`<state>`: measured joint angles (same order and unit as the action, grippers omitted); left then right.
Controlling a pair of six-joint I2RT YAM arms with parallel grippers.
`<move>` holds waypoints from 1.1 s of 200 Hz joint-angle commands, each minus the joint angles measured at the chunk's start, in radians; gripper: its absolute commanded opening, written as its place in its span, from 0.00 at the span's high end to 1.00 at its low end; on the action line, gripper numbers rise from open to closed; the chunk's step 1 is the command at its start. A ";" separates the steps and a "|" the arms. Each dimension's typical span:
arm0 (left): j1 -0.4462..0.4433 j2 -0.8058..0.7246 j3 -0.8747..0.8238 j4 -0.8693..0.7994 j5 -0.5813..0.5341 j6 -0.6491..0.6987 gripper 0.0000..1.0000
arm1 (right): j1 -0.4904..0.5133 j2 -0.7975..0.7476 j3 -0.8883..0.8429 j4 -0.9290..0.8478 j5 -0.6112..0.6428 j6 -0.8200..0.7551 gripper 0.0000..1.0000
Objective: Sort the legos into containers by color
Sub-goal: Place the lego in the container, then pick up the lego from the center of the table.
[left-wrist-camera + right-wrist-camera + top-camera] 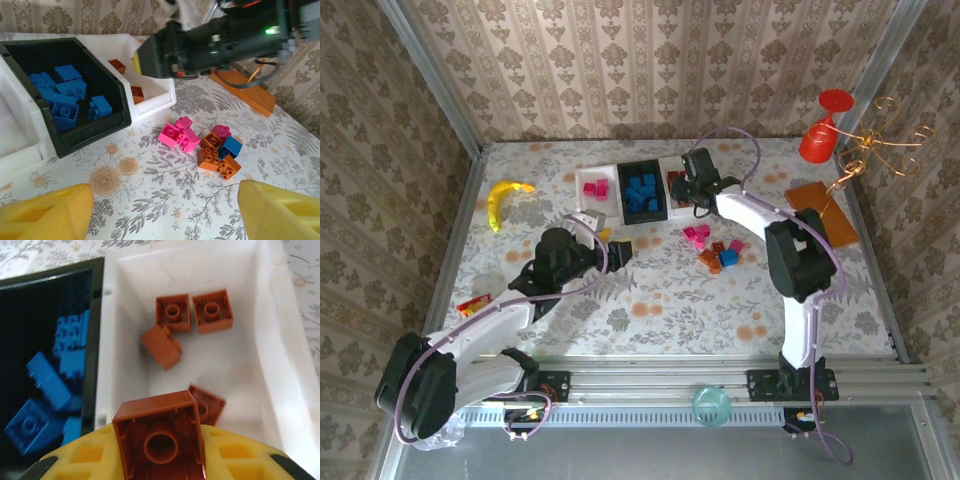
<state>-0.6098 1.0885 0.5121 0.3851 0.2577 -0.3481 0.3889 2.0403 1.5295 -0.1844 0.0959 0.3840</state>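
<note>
Mostly sorted — blue legos (65,107) sit in the black tray (95,131), the right gripper (690,180) clamps an orange brick (160,425) above the white tray (285,370) — yet a mixed cluster (210,147) lies loose before the empty, wide-jawed left gripper (162,215).

Robot test cell in a lab, dressed up w/ home decor. Walls (650,60) are flat panels w/ damask wallpaper, held in bare aluminium posts (430,75); the table (650,305) has a floral cover. Left arm (480,330) & right arm (800,260) are bolted to a metal rail (670,385) at the near edge, purple cables (750,135) exposed. Odd props (yellow banana (505,200), red goblet (823,125), wire rack (880,140)) lie about.
</note>
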 commanded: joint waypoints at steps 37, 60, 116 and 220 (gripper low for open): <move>-0.010 0.004 0.036 -0.028 0.029 -0.010 0.23 | -0.018 0.017 0.102 -0.080 0.024 -0.061 0.50; -0.014 0.018 0.035 -0.016 0.039 -0.012 0.22 | -0.019 -0.132 -0.059 -0.030 0.008 -0.053 0.44; -0.067 0.099 0.063 0.033 0.084 0.019 0.22 | -0.010 -0.526 -0.543 -0.041 -0.009 0.003 0.35; -0.098 0.157 0.042 0.112 0.083 -0.011 0.22 | 0.145 -0.618 -0.780 -0.137 0.139 0.060 0.43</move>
<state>-0.7010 1.2568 0.5587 0.4660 0.3412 -0.3447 0.5312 1.4239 0.7734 -0.3222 0.1551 0.4149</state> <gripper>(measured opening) 0.775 0.584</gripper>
